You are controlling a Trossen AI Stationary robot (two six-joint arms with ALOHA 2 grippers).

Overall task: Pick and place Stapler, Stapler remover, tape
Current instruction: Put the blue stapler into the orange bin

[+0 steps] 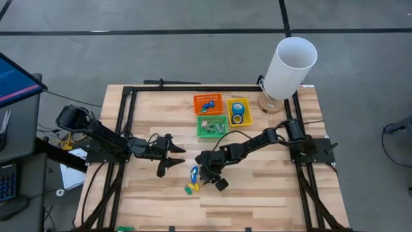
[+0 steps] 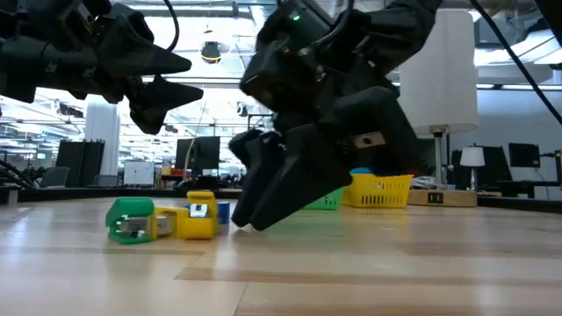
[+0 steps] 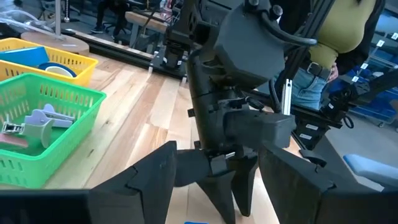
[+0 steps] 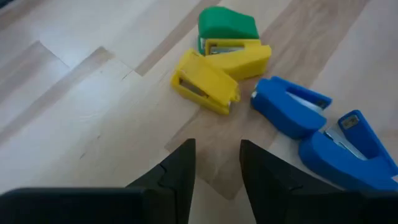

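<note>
Two blue tape rolls (image 1: 237,113), hollow-centred, in yellow basket (image 1: 247,103)

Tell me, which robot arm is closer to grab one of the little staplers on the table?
Probably the right. The right gripper sits low beside the loose staplers, jaws empty and pointing at them. The left gripper hovers open, farther off.

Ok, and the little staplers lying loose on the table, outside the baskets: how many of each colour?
Green stapler: 1
Yellow staplers: 2
Blue staplers: 2
Total: 5
</note>
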